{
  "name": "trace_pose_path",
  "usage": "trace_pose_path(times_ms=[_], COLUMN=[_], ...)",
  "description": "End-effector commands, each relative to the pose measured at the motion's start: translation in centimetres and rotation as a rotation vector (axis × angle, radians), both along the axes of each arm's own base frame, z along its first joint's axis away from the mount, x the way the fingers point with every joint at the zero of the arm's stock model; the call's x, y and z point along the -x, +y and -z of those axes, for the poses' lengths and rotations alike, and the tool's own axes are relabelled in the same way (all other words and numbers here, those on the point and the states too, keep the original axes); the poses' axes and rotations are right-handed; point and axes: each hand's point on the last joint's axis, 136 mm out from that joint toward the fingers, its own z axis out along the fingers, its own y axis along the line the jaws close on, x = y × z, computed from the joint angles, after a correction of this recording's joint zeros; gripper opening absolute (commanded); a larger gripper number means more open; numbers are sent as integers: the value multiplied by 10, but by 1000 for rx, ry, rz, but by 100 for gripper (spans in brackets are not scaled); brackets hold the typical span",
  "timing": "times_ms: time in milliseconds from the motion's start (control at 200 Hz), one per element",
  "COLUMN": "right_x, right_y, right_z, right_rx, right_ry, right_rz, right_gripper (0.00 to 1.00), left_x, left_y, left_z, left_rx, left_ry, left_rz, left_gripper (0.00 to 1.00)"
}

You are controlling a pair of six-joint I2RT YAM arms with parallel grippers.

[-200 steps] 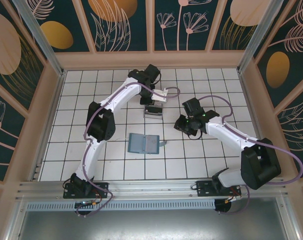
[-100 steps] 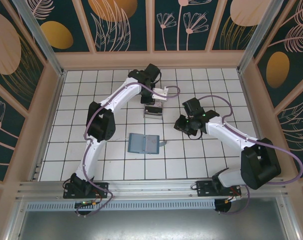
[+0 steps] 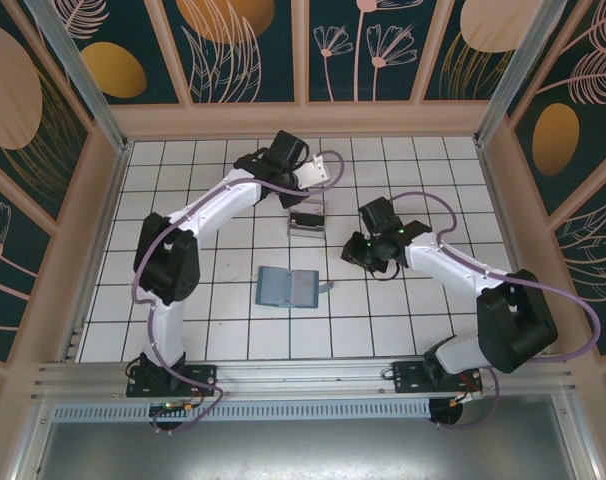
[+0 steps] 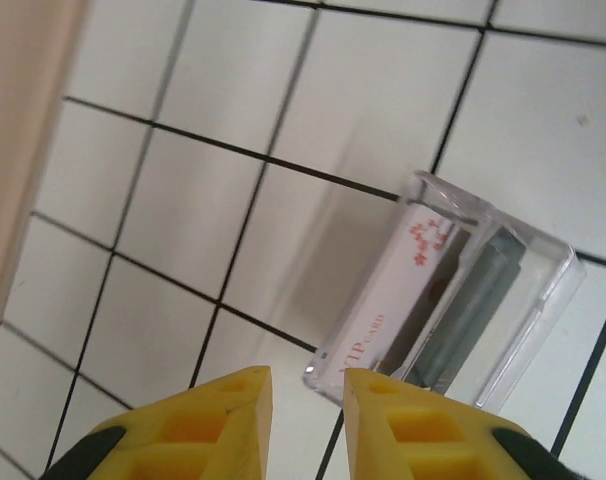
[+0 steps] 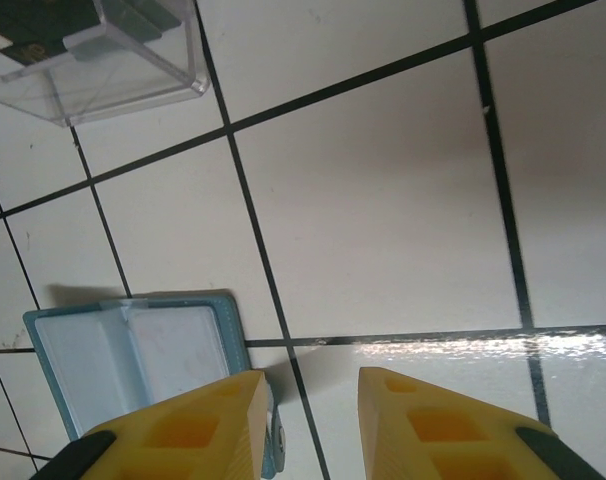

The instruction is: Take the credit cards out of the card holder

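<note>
Left gripper point(image 4: 308, 385) at bottom edge, yellow jaws a narrow gap apart, nothing between them. Just past the tips, a clear plastic box point(image 4: 543, 285) sits skewed on the white-tiled counter point(image 4: 183, 210). Inside: white card point(image 4: 383, 305) with red print, "VIP CARD" lettering; dark cards point(image 4: 473, 300) beside it. Beige wall point(image 4: 23, 120) far left.

Overhead, close wrist views; clear box point(image 3: 305, 221) shared

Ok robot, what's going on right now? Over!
Both hands open, empty: left hand by box, right hand by holder. Cards in box. Holder lies open. Nothing blocking.
</note>
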Motion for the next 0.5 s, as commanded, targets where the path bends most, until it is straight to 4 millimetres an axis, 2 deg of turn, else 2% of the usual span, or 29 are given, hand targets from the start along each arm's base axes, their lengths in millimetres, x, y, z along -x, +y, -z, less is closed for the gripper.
trace_pose_path(times_ms=[0,200,340,375,395,495], right_x=[5,11,19,21,22,27], right_y=[10,23,30,32,33,38], right_z=[5,12,20,22,24,33], right_rx=[-8,-19,-8,-6,-4,-1], right_ry=[3,20,44,53,58,81], right_rz=[-28,-64,-99,-108,-112,-133], right_gripper=[31,31,33,34,34,35], left_x=[-11,11,21,24,28,41], left_y=[7,19,44,46,47,41], left_z=[-36,-51,-47,-39,-50,-47], left_rx=[160,331,384,395,433,527], left_ry=[-66,-29,4,33,29,112], left_rz=[-209,-353,-548,-573,-579,-608], left_gripper=[26,29,31,30,30,33])
